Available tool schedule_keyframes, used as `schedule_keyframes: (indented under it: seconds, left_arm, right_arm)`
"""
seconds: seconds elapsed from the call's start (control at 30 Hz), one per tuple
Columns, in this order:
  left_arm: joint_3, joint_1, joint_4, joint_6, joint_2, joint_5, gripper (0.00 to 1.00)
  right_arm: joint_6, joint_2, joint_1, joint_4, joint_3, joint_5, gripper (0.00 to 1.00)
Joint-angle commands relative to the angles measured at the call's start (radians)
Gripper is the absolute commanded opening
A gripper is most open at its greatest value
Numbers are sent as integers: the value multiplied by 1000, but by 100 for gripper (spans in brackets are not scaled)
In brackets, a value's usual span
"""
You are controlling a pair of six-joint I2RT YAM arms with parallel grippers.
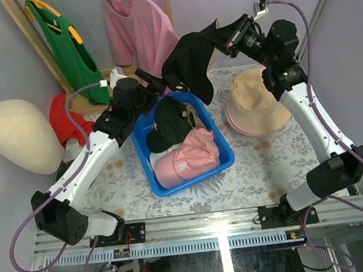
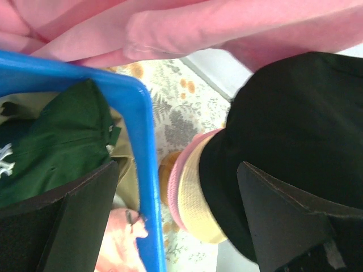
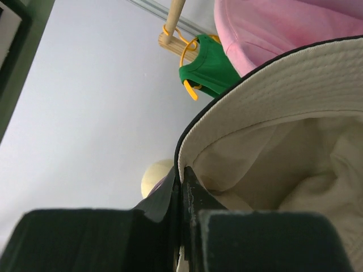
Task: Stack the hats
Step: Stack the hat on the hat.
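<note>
The right gripper (image 1: 214, 35) is clamped on the brim of the black hat (image 1: 190, 66), which hangs in the air over the far edge of the bin (image 1: 224, 149), its cream lining showing in the wrist view. The left gripper (image 1: 158, 87) hovers at the bin's far left corner, fingers spread with nothing between them. A green cap (image 1: 167, 124) and a pink cap (image 1: 187, 158) lie in the bin, and right of it a tan hat (image 1: 256, 98) sits on a pink hat (image 1: 241, 130).
</note>
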Motion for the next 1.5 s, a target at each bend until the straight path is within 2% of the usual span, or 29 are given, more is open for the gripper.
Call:
schedule_keyframes:
  seconds: [0.0,0.17,0.4,0.63,0.83,1.23,1.47]
  left_arm:
    - [68,-19,148,20,51,3,85]
    - [69,-27,289,-18,146,-1,86]
    - [160,-89,378,-19,260,-108,85]
    - [286,-130,442,-11,380,-90,84]
    - [308,-140,526,-7,443,-60,83]
    - [339,-148,666,10,515,-38,73]
    - [305,-148,728,20,480,-41,62]
  right_arm:
    - [133,-23,-31,232,-49,-82,0]
    - [130,-7,-62,211,-19,-92,0]
    - [120,-17,-101,169,-18,-109,0]
    - [217,-47,-216,292,-108,-164,0]
    - [313,-28,-294,392,-121,-224,0]
    - [464,-36,-328,599,-277,-250,0]
    - [448,-68,-328,589,-327,-240,0]
